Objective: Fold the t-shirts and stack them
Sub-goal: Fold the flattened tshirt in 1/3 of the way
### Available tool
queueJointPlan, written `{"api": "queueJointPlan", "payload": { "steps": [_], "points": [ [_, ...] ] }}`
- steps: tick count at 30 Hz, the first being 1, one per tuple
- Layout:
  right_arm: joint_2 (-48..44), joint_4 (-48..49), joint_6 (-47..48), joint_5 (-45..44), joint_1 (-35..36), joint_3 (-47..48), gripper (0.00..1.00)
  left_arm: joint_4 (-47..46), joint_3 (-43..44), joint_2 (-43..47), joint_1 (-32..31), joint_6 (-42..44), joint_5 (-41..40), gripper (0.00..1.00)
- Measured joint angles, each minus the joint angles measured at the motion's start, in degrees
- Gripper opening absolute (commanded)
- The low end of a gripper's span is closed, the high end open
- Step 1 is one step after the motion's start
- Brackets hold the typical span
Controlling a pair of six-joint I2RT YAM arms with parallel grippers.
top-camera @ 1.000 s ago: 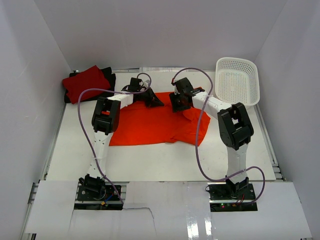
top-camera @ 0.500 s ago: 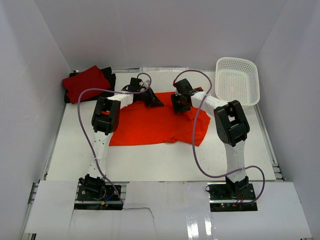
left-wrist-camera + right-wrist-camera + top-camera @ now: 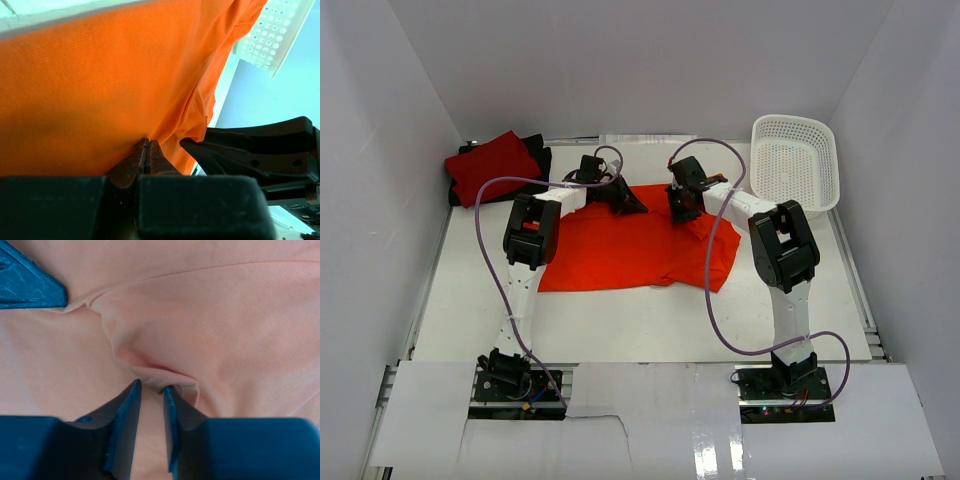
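The orange t-shirt [image 3: 620, 250] lies spread across the middle of the table. My left gripper [image 3: 632, 205] is at its far edge, shut on the orange cloth [image 3: 100, 90], and its tips [image 3: 146, 142] are pressed together on it. My right gripper [image 3: 676, 207] is close beside it on the same far edge. Its jaws [image 3: 152, 386] are open by a narrow gap, with a raised fold of the shirt [image 3: 170, 377] at their tips. The crimson t-shirt [image 3: 492, 165] lies folded on the black one [image 3: 540, 155] at the back left.
The white perforated basket [image 3: 795, 160] stands at the back right, its corner also visible as the basket [image 3: 270, 30] in the left wrist view. White walls close in the table on three sides. Purple cables loop over both arms.
My right gripper has come down a little onto the shirt, and its jaws have narrowed around a fold. The left gripper has held still.
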State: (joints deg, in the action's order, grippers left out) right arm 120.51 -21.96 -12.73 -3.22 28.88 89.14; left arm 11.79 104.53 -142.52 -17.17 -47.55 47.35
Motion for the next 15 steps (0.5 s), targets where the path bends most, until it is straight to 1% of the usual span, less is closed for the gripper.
{"api": "queueJointPlan", "payload": {
  "steps": [2, 3, 6, 15],
  "points": [
    [-0.02, 0.09, -0.2, 0.09, 0.0, 0.0, 0.21, 0.02, 0.0, 0.0, 0.0, 0.11, 0.02, 0.0],
    [0.0, 0.15, -0.31, 0.17, 0.0, 0.02, 0.16, 0.02, 0.0, 0.0, 0.0, 0.13, 0.0, 0.0],
    [0.0, 0.48, -0.46, 0.26, 0.0, 0.02, 0.08, 0.02, 0.0, 0.0, 0.0, 0.15, 0.02, 0.0],
    [-0.02, 1.22, -0.87, 2.29, -0.24, 0.02, 0.08, 0.02, 0.0, 0.02, 0.0, 0.17, 0.0, 0.0]
  ]
}}
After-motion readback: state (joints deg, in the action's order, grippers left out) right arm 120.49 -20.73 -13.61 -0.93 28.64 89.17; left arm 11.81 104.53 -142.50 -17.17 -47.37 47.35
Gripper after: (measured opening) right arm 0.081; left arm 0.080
